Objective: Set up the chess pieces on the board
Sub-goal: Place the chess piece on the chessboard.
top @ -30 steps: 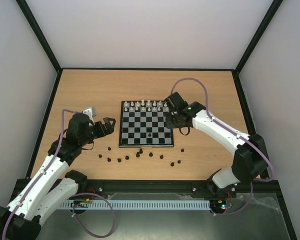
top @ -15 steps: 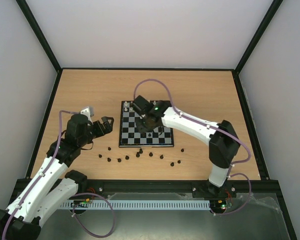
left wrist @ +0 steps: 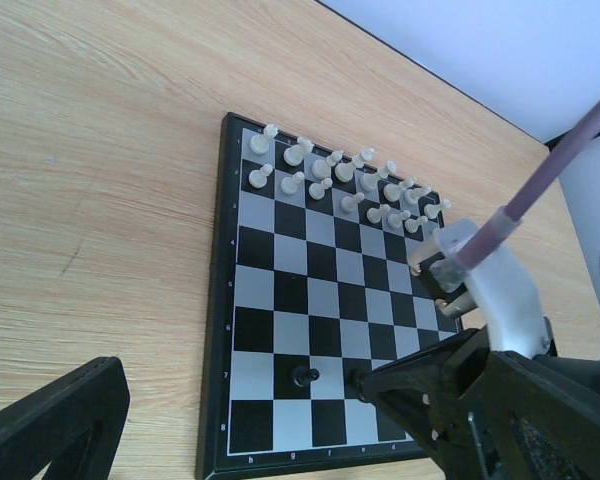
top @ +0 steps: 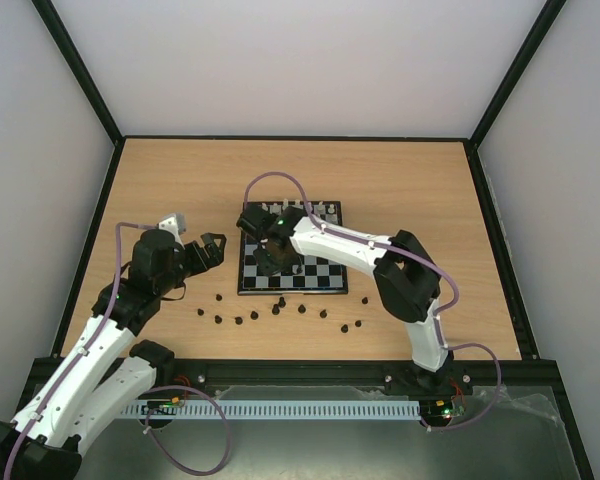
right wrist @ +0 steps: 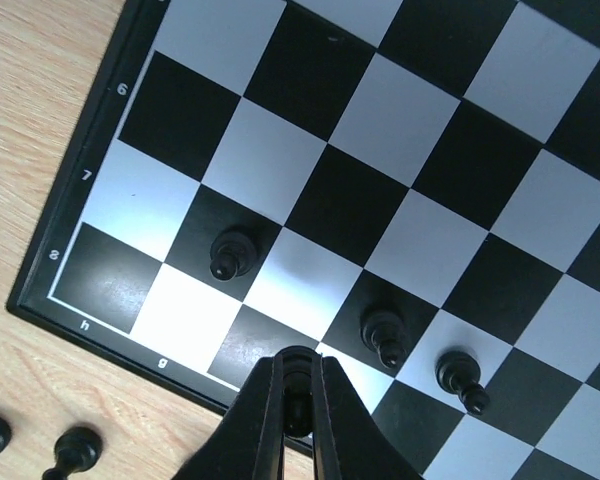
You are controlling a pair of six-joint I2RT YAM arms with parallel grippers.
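- The right gripper (right wrist: 296,372) hangs low over the near edge of the flat, black-and-pale checked chessboard (right wrist: 310,120). Its fingers are pressed almost together on what looks like a tiny black chess piece (right wrist: 296,405). The fingers hide most of it, so we cannot say which piece it is.
- The left gripper (top: 216,247) is spread wide and holds nothing, just beside the board's left edge.
- Three small black pawns (right wrist: 233,253) stand upright in the second row from the near edge.
- The cream-white pieces (left wrist: 330,175) fill the two far rows.
- The loose black pieces (top: 254,315) lie scattered on the light wooden table (top: 180,190), near the board's front edge.
- We judge these figurines to be very light, rigid and smooth, with narrow bases, so they could tip over or slip out of a pinch easily.
- We would take each one at the neck or upper body, fingers vertical, with a gentle squeeze, and let go only once its base sits flat inside its square.
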